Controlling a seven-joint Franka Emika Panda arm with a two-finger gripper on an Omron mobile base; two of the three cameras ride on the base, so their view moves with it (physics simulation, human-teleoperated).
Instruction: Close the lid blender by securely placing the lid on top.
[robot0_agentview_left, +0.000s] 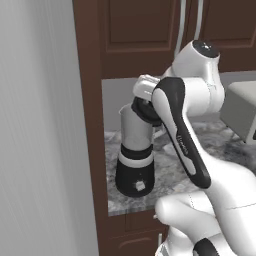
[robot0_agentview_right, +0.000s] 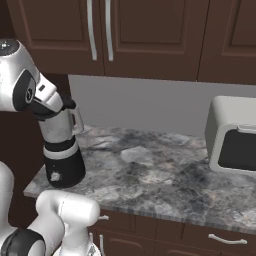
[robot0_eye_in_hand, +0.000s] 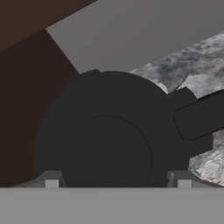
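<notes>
Blender w/ black rounded base, white band and translucent grey tapered jar is sitting at left end of the grey marbled stone countertop, next to the dark brown cabinet side panel. Two-finger gripper is hovering right at jar mouth. In hand view the flat round black lid w/ raised centre is sitting over the jar top, between the fingertips. Claw spread about lid-wide; can't tell if actually clamping it. Pale grey boxy appliance is standing well apart at counter's right end.
</notes>
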